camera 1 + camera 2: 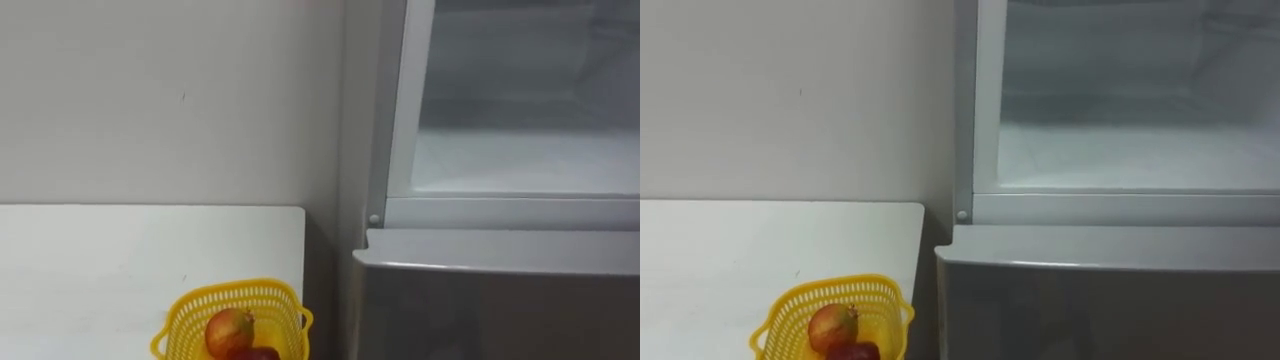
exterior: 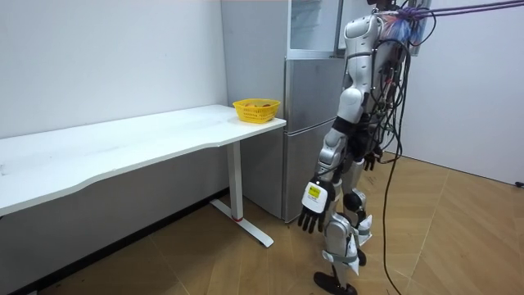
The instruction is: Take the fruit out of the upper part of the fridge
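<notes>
Retrieval looks done: fruit (image 1: 230, 330) sits in the yellow basket (image 1: 240, 287) at the worktop's (image 1: 100, 260) corner by the open, bare upper fridge (image 1: 520, 160); the left hand (image 2: 313, 210) hangs slack and empty, and I cannot tell the right hand's (image 2: 370, 158) state.

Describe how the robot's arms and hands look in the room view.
The arms are built of glossy silver-grey shells, rounded at shoulder and elbow, with dark joints between. The left hand is black with dark fingers and carries a white tag with a yellow mark on its back. The right hand looks equally dark; finer detail is unclear. Dark cables hang along the torso.
</notes>
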You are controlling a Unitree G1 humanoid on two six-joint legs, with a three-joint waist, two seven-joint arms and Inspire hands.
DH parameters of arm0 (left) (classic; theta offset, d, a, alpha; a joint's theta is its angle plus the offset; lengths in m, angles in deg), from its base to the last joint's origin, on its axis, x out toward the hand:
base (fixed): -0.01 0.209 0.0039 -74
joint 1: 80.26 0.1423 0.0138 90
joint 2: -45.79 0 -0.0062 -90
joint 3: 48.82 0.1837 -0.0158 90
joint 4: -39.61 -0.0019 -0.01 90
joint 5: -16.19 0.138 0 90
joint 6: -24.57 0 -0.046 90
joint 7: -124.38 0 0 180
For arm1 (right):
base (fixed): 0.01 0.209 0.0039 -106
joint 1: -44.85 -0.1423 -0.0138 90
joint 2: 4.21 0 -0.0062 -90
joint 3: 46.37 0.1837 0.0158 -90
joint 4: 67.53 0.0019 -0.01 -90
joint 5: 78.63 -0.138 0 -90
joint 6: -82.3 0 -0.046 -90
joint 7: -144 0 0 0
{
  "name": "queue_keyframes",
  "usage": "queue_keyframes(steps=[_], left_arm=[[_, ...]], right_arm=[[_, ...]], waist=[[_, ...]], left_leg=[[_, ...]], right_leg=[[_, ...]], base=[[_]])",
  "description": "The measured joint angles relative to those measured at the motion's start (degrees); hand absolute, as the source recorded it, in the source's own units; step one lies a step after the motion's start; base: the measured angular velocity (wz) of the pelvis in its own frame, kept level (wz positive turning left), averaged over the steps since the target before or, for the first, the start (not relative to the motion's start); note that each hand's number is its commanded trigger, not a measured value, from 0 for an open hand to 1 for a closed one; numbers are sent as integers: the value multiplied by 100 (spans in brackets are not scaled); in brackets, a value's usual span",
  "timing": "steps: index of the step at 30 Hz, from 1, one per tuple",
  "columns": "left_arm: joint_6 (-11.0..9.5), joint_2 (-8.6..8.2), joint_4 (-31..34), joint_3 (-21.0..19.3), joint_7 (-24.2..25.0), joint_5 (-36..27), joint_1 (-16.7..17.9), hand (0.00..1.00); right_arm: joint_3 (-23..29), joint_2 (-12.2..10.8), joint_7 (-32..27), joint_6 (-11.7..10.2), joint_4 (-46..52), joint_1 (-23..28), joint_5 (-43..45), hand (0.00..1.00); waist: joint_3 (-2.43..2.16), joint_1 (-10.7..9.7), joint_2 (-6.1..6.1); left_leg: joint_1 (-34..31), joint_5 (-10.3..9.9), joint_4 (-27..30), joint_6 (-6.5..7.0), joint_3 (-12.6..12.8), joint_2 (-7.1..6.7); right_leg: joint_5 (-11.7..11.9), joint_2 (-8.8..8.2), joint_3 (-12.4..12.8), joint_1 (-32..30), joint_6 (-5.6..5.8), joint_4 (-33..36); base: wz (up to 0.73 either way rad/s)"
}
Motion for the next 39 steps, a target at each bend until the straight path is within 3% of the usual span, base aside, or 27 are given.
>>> queue_keyframes(steps=[3,7,11,17,19,23,25,28,31,34,39], left_arm=[[-5,-9,2,-31,42,5,-8,0],[-11,-21,162,-205,55,48,124,0],[-94,-20,165,-493,33,41,104,0],[-282,-70,414,-942,-118,-36,271,0],[-312,-55,482,-1095,-182,-131,342,0],[-328,11,575,-1279,-191,-115,441,0],[-325,10,764,-1317,-190,-115,534,0],[-324,15,967,-1353,-184,-58,572,0],[-357,39,1137,-1364,-193,-69,548,0],[-441,39,1142,-1359,-193,-71,533,0],[-538,29,1138,-1302,-186,-125,540,0]], right_arm=[[116,-6,-85,6,-31,84,-780,0],[834,-74,-83,3,-83,204,-2188,0],[1324,-75,-115,3,-85,295,-3384,0],[2947,-65,-791,-11,141,240,-5205,0],[3443,-17,-1027,-72,303,203,-5896,0],[4146,86,-1629,-138,517,24,-6047,0],[4348,130,-2158,-204,1215,4,-5858,0],[4394,314,-2824,-332,2344,-64,-5786,0],[4401,689,-3294,-570,2730,-324,-5781,0],[4403,867,-3609,-674,3232,-495,-5624,0],[4397,930,-3901,-807,4304,-486,-5500,0]], waist=[[0,-10,21],[-4,-235,55],[-5,-333,67],[-29,-646,17],[-52,-756,-55],[-52,-822,-153],[-46,-898,-194],[-43,-929,-210],[-25,-945,-273],[-22,-940,-326],[-14,-897,-345]], left_leg=[[-35,-13,0,3,0,-1],[-22,-14,10,5,-5,-6],[-3,-14,10,4,7,-7],[34,-13,10,3,16,-14],[19,-12,18,2,27,-21],[22,-12,80,2,50,-13],[14,-12,88,2,72,-16],[-53,-12,88,2,118,-17],[-129,-11,89,2,142,-12],[-190,-10,100,0,172,-14],[-208,-9,87,-1,291,-12]], right_leg=[[-1,-2,1,-14,1,4],[-4,-3,33,-3,5,0],[-25,3,74,-3,4,10],[-104,-16,88,-64,-2,151],[-160,-35,90,-124,-6,220],[-171,-35,101,-109,-14,223],[-170,-42,88,-109,-12,227],[-167,-46,101,-219,-8,277],[-168,-43,108,-323,-13,322],[-189,-44,148,-435,-21,407],[-185,-31,237,-489,-18,394]], base=[[0],[0],[-1],[0],[0],[0],[2],[-6],[0],[-7],[-9]])
